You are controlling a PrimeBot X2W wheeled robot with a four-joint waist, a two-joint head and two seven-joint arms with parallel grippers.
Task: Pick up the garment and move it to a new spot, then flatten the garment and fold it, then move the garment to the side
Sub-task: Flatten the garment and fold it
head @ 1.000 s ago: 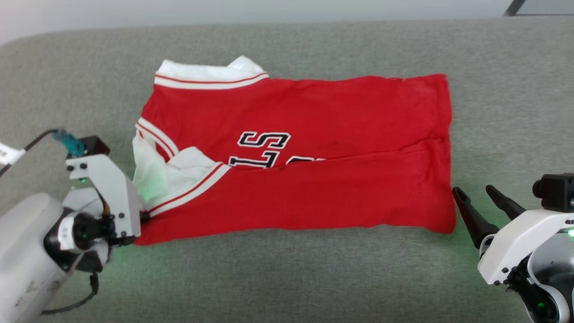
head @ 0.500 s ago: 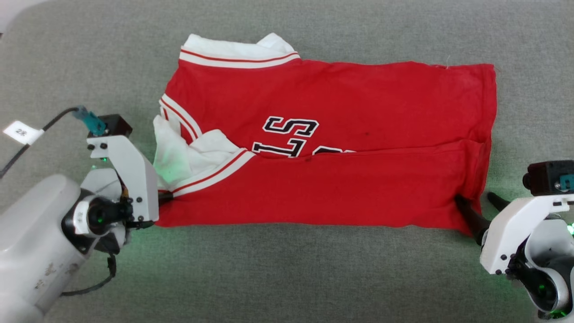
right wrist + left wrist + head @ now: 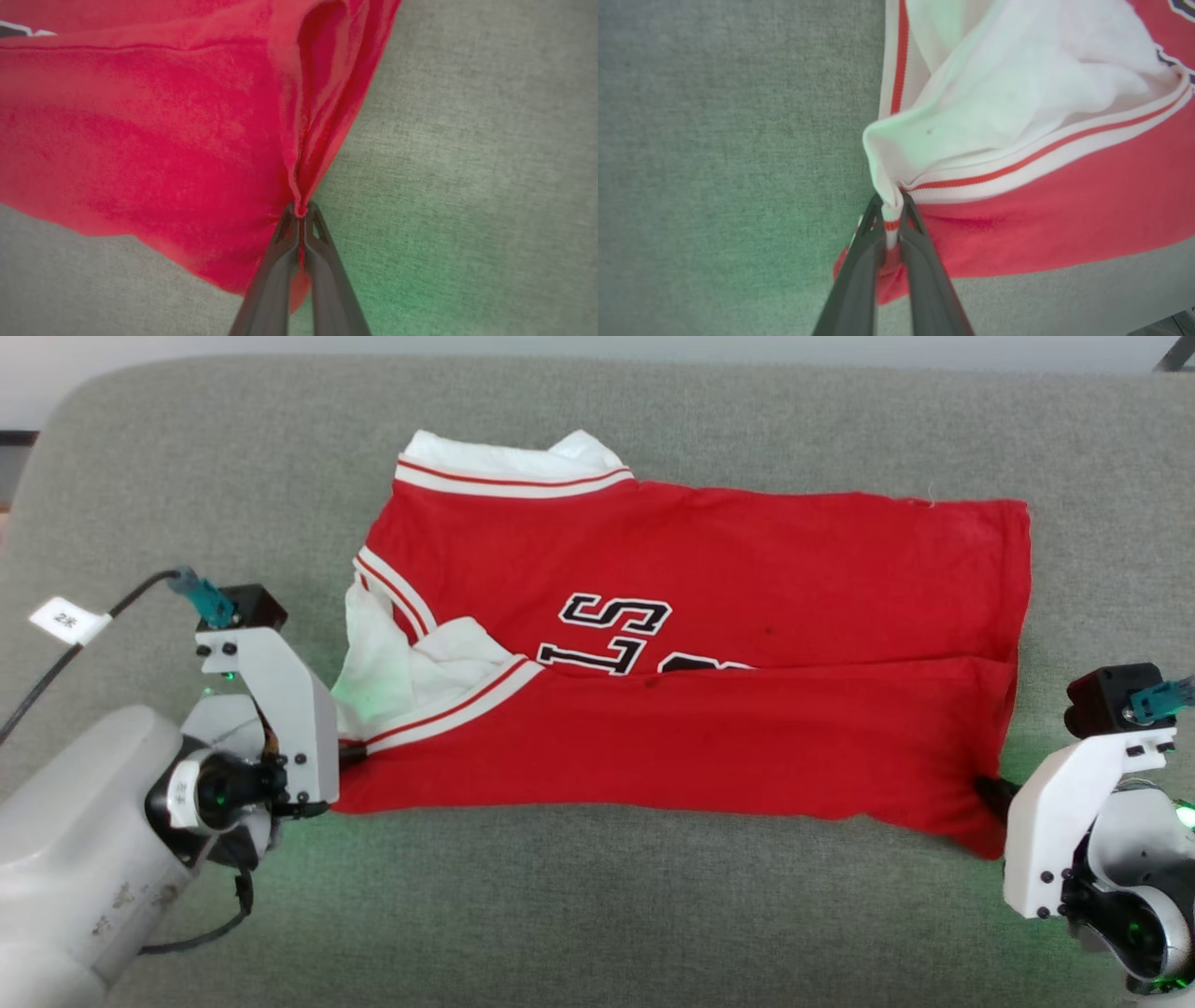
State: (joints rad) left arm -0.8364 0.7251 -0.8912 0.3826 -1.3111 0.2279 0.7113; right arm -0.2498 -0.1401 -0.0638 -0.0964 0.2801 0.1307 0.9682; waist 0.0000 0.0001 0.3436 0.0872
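At the near edge, the left gripper (image 3: 891, 207) has its jaws pinched shut on the striped sleeve trim. The right gripper (image 3: 301, 211) has its jaws clamped on the near hem corner. Both bites are thin, so a hard pull could slip a corner free or lift only the top layer and spoil the fold; how many layers are caught is unclear. The garment (image 3: 709, 663) lies on the grey cushion (image 3: 597, 915) with its near side folded over. Its long axis runs left to right, sleeves toward the robot's left and hem toward the right.
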